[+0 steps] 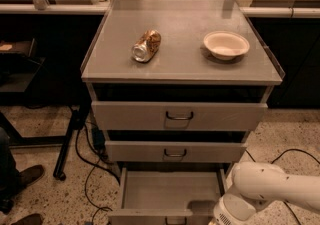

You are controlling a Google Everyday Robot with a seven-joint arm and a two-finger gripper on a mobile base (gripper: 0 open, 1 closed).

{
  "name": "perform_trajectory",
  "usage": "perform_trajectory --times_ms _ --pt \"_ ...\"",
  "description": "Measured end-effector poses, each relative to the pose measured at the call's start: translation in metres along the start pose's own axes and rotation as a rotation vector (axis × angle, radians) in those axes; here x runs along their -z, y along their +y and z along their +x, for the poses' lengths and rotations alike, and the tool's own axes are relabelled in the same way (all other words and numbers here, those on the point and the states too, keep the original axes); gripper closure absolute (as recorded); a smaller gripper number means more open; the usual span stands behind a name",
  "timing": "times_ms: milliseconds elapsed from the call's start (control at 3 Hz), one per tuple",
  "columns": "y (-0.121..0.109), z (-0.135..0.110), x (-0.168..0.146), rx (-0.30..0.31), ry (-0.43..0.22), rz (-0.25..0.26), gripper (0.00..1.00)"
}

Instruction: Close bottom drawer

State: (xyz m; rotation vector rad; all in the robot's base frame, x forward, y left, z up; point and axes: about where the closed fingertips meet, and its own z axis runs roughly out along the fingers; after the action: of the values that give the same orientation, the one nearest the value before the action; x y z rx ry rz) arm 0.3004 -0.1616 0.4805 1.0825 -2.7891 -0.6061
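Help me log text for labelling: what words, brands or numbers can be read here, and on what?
The can on the cabinet top: print too blurred to read.
The bowl and the arm: no text visible.
The gripper: out of view below the frame, beside the open bottom drawer, which bears no text.

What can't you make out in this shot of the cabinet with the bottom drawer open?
Camera view:
- Claw: out of frame, below the bottom edge past the white arm.
- Bottom drawer front and handle: mostly cut off by the bottom edge; right corner behind the arm.
- Can label: too small to read.
- Upper two drawers: insides hidden in shadow under what sits above them.
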Motion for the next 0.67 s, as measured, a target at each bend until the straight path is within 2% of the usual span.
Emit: perform_trajectory --times_ms 333,667 --pt "0.0014 0.0032 -0.012 -0.008 0.007 -0.025 1.0" --pt "-0.0015 0.0101 -0.0148 -0.058 -0.019 -0.011 1.0"
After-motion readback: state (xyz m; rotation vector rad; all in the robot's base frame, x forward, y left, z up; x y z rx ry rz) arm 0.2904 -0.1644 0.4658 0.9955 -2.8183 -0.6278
